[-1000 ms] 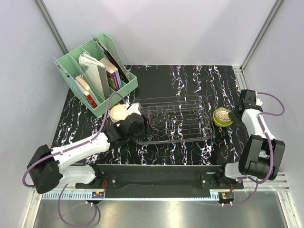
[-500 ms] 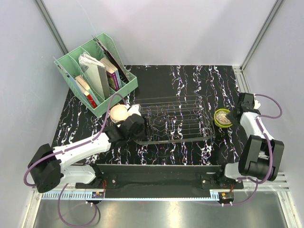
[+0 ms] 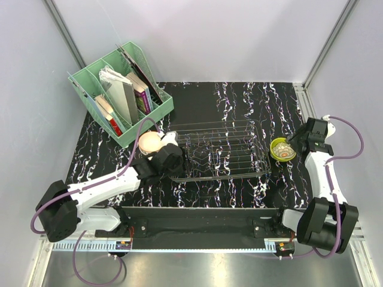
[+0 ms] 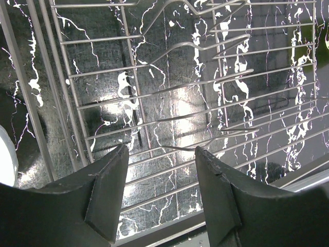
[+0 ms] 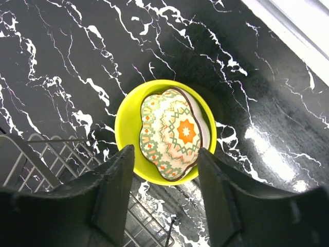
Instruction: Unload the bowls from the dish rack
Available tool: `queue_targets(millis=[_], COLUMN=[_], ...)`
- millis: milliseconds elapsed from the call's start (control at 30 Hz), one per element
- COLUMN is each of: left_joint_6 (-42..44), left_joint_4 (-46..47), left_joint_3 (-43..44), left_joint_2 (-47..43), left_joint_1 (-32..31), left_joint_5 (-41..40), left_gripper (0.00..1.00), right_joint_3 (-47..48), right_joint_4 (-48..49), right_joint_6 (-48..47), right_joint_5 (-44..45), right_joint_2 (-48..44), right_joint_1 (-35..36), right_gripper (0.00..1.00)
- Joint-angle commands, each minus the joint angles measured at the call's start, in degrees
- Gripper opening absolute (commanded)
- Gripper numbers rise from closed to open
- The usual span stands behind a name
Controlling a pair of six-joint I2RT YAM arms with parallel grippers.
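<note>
Likely the release: right gripper (image 5: 164, 153) wide above patterned bowl (image 5: 172, 134) nested in yellow-green bowl (image 5: 128, 123); left gripper (image 4: 160, 154) parted, empty, over dish rack (image 3: 224, 156); next, lower back and close again.

We see a table (image 3: 209, 98) with a glossy black top streaked with white veins. It is boxed in on three sides by plain pale grey walls: a back wall (image 3: 203, 36), a left wall (image 3: 27, 101) and a right wall (image 3: 359, 66). Slim metal posts (image 3: 63, 31) run up the two far corners. On the far left of the table stands a mint-green file organiser (image 3: 155, 118), set at an angle, with books (image 3: 142, 92) and papers upright in its slots. Along the near edge lies a brushed metal ledge (image 3: 209, 266). Light glares off the glossy top in soft white patches (image 4: 177, 103).
</note>
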Motion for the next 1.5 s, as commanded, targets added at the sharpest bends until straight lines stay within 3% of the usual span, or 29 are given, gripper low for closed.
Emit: queue_targets(millis=[0, 200, 500, 867, 1133, 1333, 1467], left_joint_6=[-0.05, 0.3, 0.65, 0.39, 0.39, 0.13, 0.04], left_joint_4=[2.22, 2.14, 2.14, 2.49, 2.31, 2.75, 2.93], left_joint_3=[-0.16, -0.16, 0.02, -0.69, -1.3, -1.13, -1.21], left_joint_2=[-0.57, -0.39, -0.04, -0.04, -0.39, 0.39, 0.66], left_joint_1=[-0.17, -0.17, -0.17, -0.17, -0.17, -0.18, -0.18], left_joint_5=[0.06, 0.06, -0.11, -0.29, -0.46, -0.2, 0.15], left_gripper=[0.58, 0.58, 0.58, 0.58, 0.58, 0.58, 0.58], right_joint_3=[-0.3, 0.04, 2.5, 1.98, 3.03, 3.21, 2.42], right_joint_4=[-0.72, -0.8, -5.1, -5.37, -4.94, -6.16, -7.13], right_joint_6=[1.4, 0.79, -0.62, -0.97, -0.62, -0.98, 0.17], right_joint_5=[0.72, 3.1, 2.4, 2.84, 1.43, 0.29, 1.25], right_joint_2=[-1.33, 2.62, 5.44, 6.4, 9.31, 3.08, -2.63], right_joint_1=[0.09, 0.09, 0.09, 0.09, 0.09, 0.09, 0.09], right_gripper=[0.54, 0.33, 0.43, 0.43, 0.33, 0.3, 0.17])
